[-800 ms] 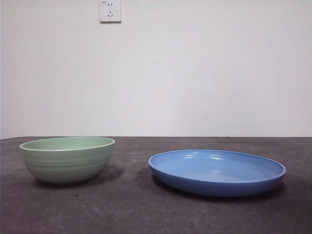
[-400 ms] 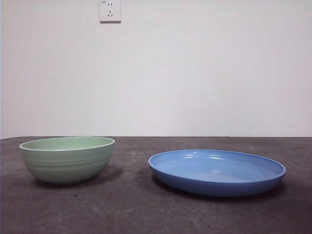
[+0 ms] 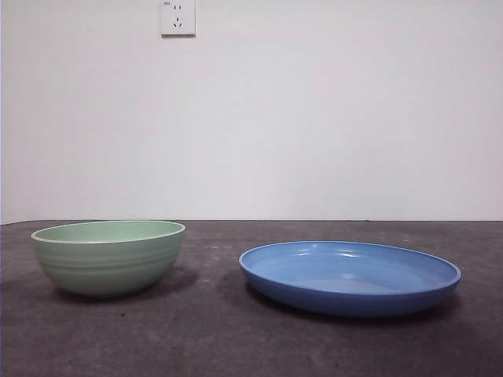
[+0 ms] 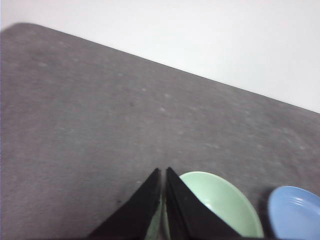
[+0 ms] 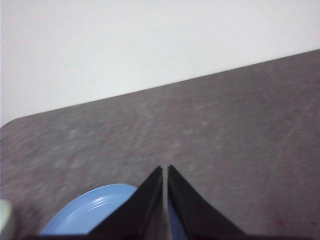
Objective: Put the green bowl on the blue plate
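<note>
The green bowl (image 3: pixel 108 257) stands upright on the dark table at the left of the front view. The blue plate (image 3: pixel 350 276) lies to its right, apart from it and with nothing on it. My left gripper (image 4: pixel 163 173) is shut and empty, above the table with the green bowl (image 4: pixel 220 202) just beyond its jaws and the plate's edge (image 4: pixel 295 212) further off. My right gripper (image 5: pixel 165 170) is shut and empty, above the blue plate (image 5: pixel 92 210). Neither arm shows in the front view.
The dark grey table (image 3: pixel 236 338) runs back to a white wall with a socket (image 3: pixel 178 17). The table's far edge (image 4: pixel 150 62) shows in the left wrist view.
</note>
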Robot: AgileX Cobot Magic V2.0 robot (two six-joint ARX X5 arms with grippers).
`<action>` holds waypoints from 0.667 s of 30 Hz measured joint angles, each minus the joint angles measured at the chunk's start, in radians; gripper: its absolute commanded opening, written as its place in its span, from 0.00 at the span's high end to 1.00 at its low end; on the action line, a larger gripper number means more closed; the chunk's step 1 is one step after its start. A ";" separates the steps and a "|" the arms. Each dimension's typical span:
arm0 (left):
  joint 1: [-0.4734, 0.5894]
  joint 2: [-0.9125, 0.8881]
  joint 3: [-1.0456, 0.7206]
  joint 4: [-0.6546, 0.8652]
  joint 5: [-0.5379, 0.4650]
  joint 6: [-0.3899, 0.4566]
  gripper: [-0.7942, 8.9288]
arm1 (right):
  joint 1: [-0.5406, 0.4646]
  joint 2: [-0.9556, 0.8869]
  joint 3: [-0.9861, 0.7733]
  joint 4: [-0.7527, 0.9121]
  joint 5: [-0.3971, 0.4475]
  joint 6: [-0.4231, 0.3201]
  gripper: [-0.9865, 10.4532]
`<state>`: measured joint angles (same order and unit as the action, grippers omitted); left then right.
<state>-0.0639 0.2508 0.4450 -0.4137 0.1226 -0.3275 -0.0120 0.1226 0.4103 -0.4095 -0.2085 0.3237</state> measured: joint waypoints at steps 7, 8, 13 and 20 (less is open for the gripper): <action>0.000 0.169 0.247 -0.146 0.127 -0.005 0.90 | 0.000 0.150 0.181 -0.159 -0.105 -0.006 0.90; 0.000 0.190 0.274 -0.164 0.146 -0.005 0.90 | 0.000 0.172 0.201 -0.178 -0.129 -0.009 0.90; 0.000 0.300 0.391 -0.251 0.248 0.003 0.90 | 0.000 0.299 0.317 -0.270 -0.254 -0.049 0.90; 0.000 0.453 0.497 -0.404 0.340 0.095 0.90 | 0.000 0.468 0.446 -0.381 -0.341 -0.129 0.90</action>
<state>-0.0639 0.7036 0.9417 -0.8173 0.4625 -0.2325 -0.0120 0.5907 0.8562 -0.7910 -0.5499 0.1951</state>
